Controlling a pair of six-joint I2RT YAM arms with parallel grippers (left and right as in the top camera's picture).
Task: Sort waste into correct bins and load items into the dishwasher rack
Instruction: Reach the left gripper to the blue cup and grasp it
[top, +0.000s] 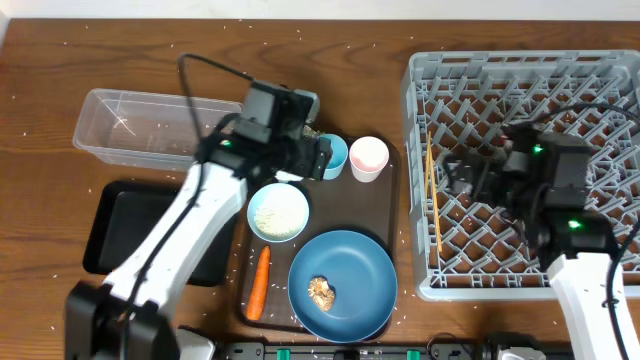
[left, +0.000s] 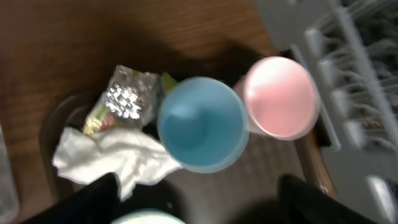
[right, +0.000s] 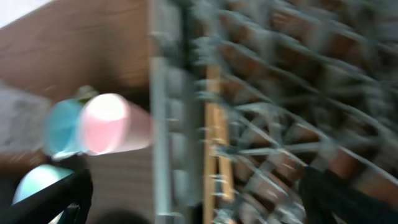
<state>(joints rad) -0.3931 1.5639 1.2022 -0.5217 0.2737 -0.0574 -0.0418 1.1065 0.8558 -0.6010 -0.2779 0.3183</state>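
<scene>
With our left gripper (left: 200, 191) spread wide above the light-blue cup (left: 202, 124), we risk a finger toppling the pink cup (left: 280, 96) just beside it.

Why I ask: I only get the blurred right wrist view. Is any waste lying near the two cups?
Observer: Yes. Crumpled white paper and a printed wrapper lie right beside the light-blue cup, on its side away from the pink one.
Operator: And the carrot?
Observer: The carrot lies on the brown serving tray, just left of the blue plate.
</scene>
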